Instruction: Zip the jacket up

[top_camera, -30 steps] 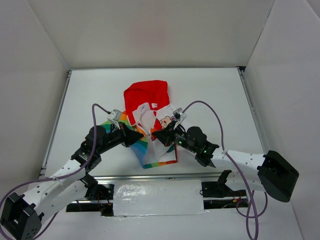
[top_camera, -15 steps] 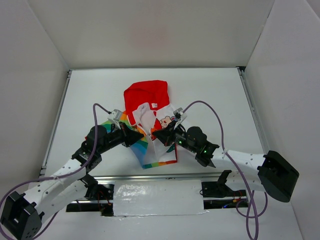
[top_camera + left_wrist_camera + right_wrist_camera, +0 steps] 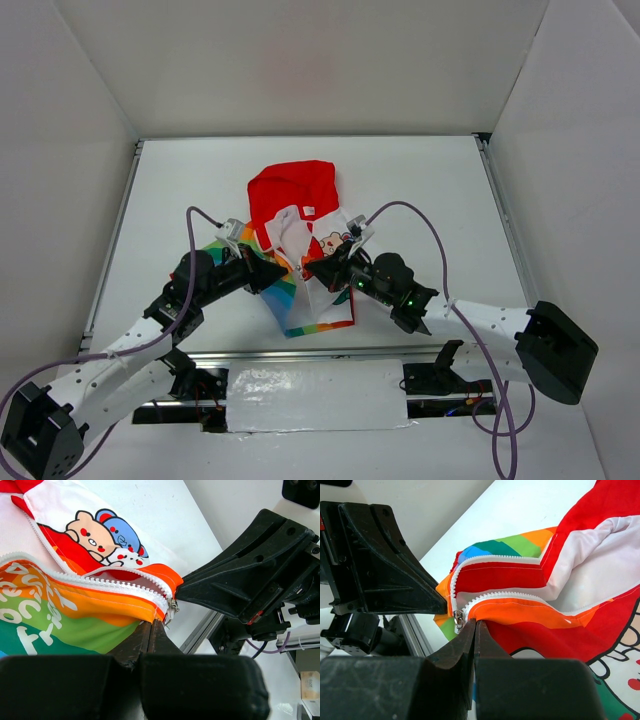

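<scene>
Table (image 3: 430,190) is white, walled on three sides. The jacket (image 3: 322,312) lies about mid-table just ahead of both arms, red hood (image 3: 293,188) at the far end, hem toward the arm bases. Front is open: rainbow side on the L, cartoon-animal side on the R.

L gripper (image 3: 152,625) is pinched closed on the rainbow-side hem corner, at the bottom of the zip. R gripper (image 3: 474,626) is clamped the same way on the orange hem of the cartoon side. Their tips are nearly nose to nose.

Zipper teeth (image 3: 95,580) run as two white rows, spread apart higher up and converging at the hem. Slider (image 3: 458,620) sits at that bottom end, just beside the R fingertips; neither gripper has it.

Risks, as I judge them:
- You're holding cloth, not the slider, so pulling may only stretch fabric w/o closing anything.
- Both tips crowd one spot, so a small misalignment could knock them together or hide the slider from both wrist cams.
- Thin hem may slip out under a hard tug.
- Can't tell if the pin is seated in the slider. If it isn't, drawing up will prob. jam or split the teeth.
</scene>
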Robot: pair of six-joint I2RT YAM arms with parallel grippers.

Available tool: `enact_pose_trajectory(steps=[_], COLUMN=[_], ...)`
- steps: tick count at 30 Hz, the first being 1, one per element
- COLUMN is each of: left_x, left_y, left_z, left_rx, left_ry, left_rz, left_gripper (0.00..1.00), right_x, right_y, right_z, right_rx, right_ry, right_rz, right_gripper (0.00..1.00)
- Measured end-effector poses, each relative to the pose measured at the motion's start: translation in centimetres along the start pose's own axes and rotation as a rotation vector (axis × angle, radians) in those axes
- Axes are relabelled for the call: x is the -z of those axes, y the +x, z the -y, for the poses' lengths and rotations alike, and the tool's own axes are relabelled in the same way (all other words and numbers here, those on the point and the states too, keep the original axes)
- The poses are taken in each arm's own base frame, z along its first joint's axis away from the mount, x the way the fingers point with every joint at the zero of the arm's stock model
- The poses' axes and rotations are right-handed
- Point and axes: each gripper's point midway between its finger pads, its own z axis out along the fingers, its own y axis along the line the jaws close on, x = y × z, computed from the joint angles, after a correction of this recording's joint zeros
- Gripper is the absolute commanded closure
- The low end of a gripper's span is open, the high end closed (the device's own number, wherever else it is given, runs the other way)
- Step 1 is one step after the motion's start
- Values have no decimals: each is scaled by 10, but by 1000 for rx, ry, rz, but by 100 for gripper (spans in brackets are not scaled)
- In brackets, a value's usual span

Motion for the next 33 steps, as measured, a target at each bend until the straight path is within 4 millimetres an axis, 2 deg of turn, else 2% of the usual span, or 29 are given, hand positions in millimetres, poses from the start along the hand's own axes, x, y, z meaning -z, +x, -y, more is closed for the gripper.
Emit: enact_pose_trajectory(steps=[9,33], left_x=[0,-1], left_y=[-2,5], left_z=[1,-4], left_rx=[-3,-25], left_ry=[5,-5], left_rz=[7,-20], left_gripper=[100,100], right_x=[-3,-8], right_y=[-7,-1], right_z=[-4,-2], right_rx=[1,30], right_ry=[-7,38], right_rz=[11,-53], right_gripper=[100,100])
